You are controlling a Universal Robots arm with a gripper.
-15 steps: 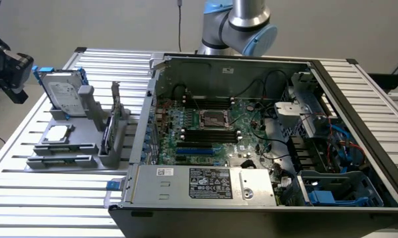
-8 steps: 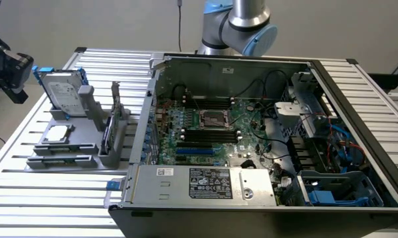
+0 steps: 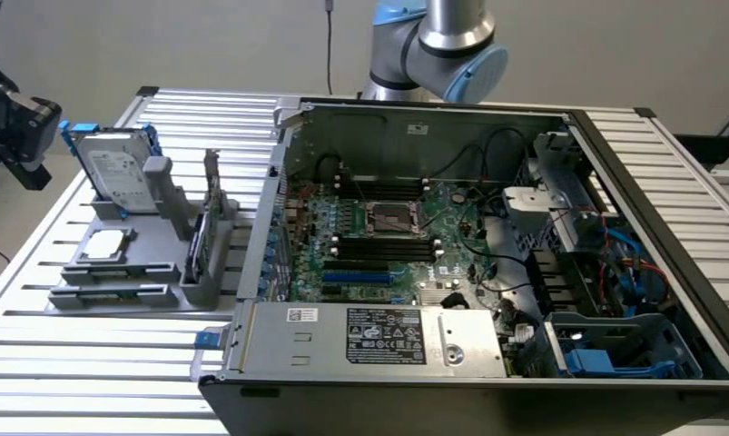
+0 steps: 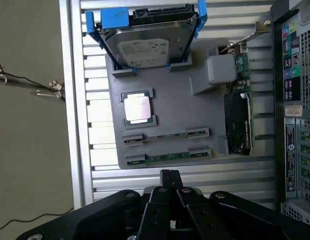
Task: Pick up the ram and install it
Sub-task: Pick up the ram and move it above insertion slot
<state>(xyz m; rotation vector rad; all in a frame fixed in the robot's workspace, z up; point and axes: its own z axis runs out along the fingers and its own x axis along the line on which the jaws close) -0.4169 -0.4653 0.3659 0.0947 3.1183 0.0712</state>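
Note:
Two ram sticks lie on edge in the slots of a grey holder (image 4: 175, 107). One ram stick (image 4: 167, 135) is nearer the processor, and the other ram stick (image 4: 167, 158) is at the holder's edge closest to my gripper. Both are thin green boards. My gripper (image 4: 168, 175) hovers above the slatted table just short of that edge, its fingers together with nothing between them. In the exterior view the holder (image 3: 134, 245) stands on the exterior view's left of the open computer case (image 3: 461, 245). The black memory slots (image 3: 389, 247) on the motherboard are bare.
The holder also carries a hard drive (image 4: 147, 45) in blue rails, a square silver processor (image 4: 137, 107) and an upright card (image 4: 240, 115). Cables and a drive cage (image 3: 606, 263) crowd the case's right side. Dark equipment (image 3: 13, 127) sits at the exterior view's left edge.

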